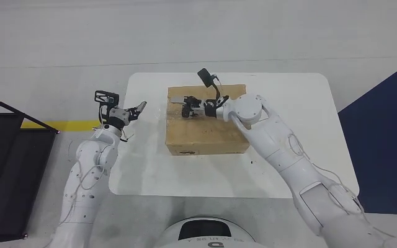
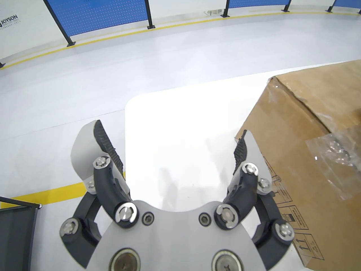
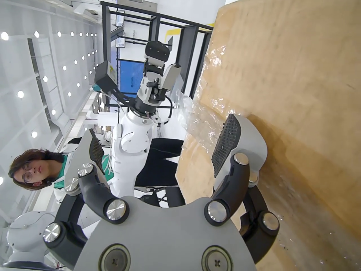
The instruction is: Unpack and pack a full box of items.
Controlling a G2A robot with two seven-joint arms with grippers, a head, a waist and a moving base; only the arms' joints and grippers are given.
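Note:
A closed brown cardboard box (image 1: 205, 127) sits in the middle of the white table (image 1: 298, 124). Clear tape runs along its top seam, crinkled and partly lifted at the box's left end (image 2: 335, 156) (image 3: 197, 114). My right gripper (image 1: 187, 106) hovers just over the box top near that taped end, open, with nothing between its fingers (image 3: 225, 142). My left gripper (image 1: 138, 109) is at the table's left edge, beside the box and apart from it, open and empty (image 2: 172, 148).
A black frame rack (image 1: 18, 167) stands on the floor left of the table. A yellow floor line (image 1: 56, 125) runs beside it. Bare table surface lies to the right of and in front of the box.

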